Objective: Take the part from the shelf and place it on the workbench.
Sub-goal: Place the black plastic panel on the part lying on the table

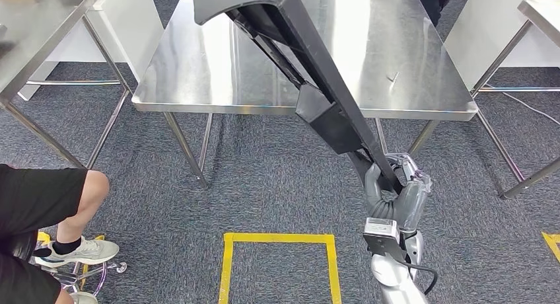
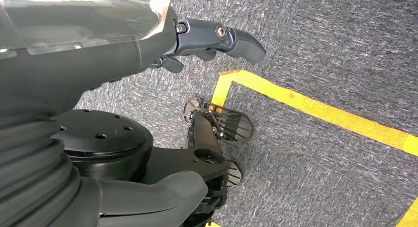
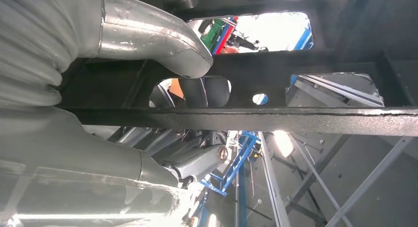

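A long black metal part [image 1: 317, 73] slants from low on the right up and away over the steel workbench [image 1: 198, 79]. My right hand [image 1: 396, 198] grips its lower end, in front of the bench's near edge and above the carpet. In the right wrist view, the part's black bar [image 3: 276, 119] runs between the grey thumb [image 3: 148, 37] and the fingers. My left hand [image 2: 162, 44] hangs over the carpet with a dark finger [image 2: 231, 39] stretched out and nothing in it.
A seated person's leg and shoe [image 1: 72, 218] are at the lower left. A yellow tape square [image 1: 277, 238] marks the carpet in front of me. Other steel tables stand at the far left [image 1: 39, 26] and far right [image 1: 541, 13].
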You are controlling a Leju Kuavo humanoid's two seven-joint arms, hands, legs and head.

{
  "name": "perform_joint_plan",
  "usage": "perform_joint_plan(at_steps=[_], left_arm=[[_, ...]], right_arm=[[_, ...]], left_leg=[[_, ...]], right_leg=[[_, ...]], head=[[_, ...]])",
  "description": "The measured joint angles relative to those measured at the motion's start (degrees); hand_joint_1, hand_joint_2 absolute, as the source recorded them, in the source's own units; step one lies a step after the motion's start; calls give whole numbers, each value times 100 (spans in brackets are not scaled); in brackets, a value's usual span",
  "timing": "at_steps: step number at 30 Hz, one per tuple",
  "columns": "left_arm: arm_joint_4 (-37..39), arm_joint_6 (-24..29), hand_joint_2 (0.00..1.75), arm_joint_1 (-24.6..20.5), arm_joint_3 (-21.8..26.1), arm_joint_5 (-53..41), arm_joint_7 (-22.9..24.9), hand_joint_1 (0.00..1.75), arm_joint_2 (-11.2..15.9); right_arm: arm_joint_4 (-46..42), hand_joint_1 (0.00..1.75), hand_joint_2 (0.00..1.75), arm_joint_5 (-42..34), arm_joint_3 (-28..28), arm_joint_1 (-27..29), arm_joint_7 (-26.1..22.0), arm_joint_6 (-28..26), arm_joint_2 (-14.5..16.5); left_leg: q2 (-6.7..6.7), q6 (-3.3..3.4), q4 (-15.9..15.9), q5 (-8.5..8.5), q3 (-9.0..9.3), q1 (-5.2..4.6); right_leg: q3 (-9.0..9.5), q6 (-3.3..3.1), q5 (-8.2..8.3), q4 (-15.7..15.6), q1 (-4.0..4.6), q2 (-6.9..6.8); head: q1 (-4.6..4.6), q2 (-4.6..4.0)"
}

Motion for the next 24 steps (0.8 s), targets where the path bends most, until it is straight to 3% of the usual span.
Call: perform_joint_plan(at_steps=[18,24], left_arm=[[0,38,175,0,-2,-32,2,0,0],[0,144,175,-3,-2,-32,-34,0,-1]], right_arm=[[-1,175,175,-2,0,28,0,0,-25],[-1,175,175,-122,-3,50,-56,0,-29]], left_leg=[[0,0,0,0,0,0],[-1,41,35,-22,-11,-20]], right_leg=[[0,0,0,0,0,0],[4,34,10,-12,-42,2]], head=[[0,0],[0,0]])
